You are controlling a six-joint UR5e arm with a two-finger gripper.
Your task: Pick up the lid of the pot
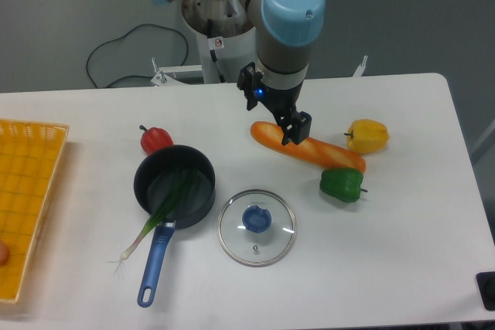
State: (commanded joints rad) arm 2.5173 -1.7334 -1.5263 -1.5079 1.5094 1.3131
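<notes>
The job is at its very start: the lid (257, 239) lies on the table (387, 268), knob (257, 219) up, just beside the pan (203, 205) and apart from the claw (272, 115). The claw hangs over the far part of the table, by the long loaf of bread (332, 154), its two fingers spread wide with nothing seen between them. So none of the pick-up is done. What is left, I judge, is all of it: travel toward the near side, line up over the knob, lower, close, and lift.

Dark arm (292, 17) from above, jaws (273, 117) downward and apart.
</notes>
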